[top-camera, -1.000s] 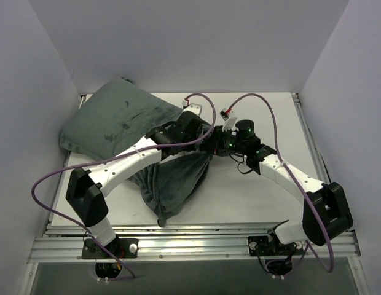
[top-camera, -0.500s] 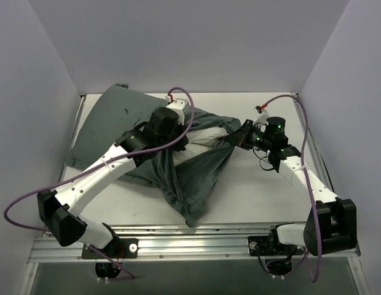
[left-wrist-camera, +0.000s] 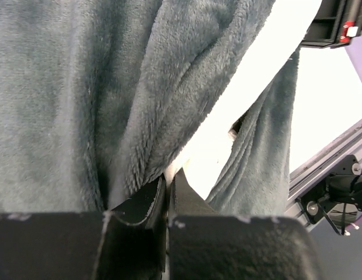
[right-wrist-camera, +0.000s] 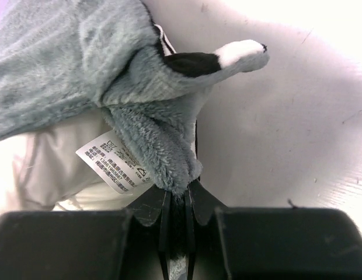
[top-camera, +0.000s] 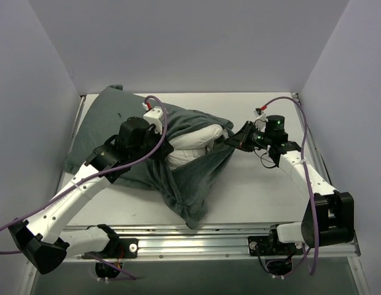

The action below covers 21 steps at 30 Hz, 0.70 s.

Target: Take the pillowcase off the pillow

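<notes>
The pillowcase (top-camera: 110, 123) lies grey-green side out from the back left to the front middle of the table. The white pillow (top-camera: 193, 140) bulges out of its opening between the two grippers. My left gripper (top-camera: 163, 150) is shut on the white pillow at the opening. My right gripper (top-camera: 231, 141) is shut on the edge of the pillowcase (right-wrist-camera: 152, 134), where a black-and-white striped corner shows. The pillow (right-wrist-camera: 41, 157) and its care label (right-wrist-camera: 114, 163) lie just left of the right fingers. The fabric is stretched between the grippers.
The white table (top-camera: 264, 190) is walled on the left, back and right. An aluminium rail (top-camera: 196, 243) runs along the front edge. Purple cables (top-camera: 313, 178) loop over both arms. A loose tail of the pillowcase (top-camera: 190, 212) hangs toward the front rail.
The grippers have pulled apart, the left one moving well to the left and the right one to the right. The opening has spread and more white pillow shows.
</notes>
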Each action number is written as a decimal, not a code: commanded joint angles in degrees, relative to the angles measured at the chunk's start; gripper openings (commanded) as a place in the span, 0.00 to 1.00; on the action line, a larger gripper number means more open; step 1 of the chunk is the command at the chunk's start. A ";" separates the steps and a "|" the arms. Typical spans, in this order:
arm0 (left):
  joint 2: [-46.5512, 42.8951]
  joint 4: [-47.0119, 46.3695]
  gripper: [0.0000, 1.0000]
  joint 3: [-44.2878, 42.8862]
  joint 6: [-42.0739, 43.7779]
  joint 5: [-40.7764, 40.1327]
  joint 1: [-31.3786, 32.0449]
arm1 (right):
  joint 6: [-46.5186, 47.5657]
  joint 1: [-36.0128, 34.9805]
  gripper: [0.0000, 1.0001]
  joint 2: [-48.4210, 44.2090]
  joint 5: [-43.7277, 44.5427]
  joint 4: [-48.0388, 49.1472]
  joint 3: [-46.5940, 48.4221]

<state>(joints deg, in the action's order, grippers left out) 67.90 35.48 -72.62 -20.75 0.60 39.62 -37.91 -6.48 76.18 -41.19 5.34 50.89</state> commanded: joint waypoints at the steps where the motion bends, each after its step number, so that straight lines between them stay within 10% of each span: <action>1: -8.22 12.07 0.02 -0.94 3.00 -4.12 -3.84 | 3.99 8.33 0.00 1.60 19.48 2.83 1.84; 13: 7.59 -14.64 0.02 -8.50 -5.08 2.21 -3.23 | 5.83 -8.71 0.03 -2.96 19.91 3.37 -5.80; 21: 19.10 -16.59 0.02 -16.14 -3.42 1.86 -2.00 | 19.34 -11.18 0.49 -12.81 24.76 -13.94 4.29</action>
<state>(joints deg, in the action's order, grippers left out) 86.67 26.24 -83.13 -25.78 5.39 38.30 -27.05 -16.67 68.07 -21.04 -2.76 48.95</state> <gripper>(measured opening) 0.052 0.463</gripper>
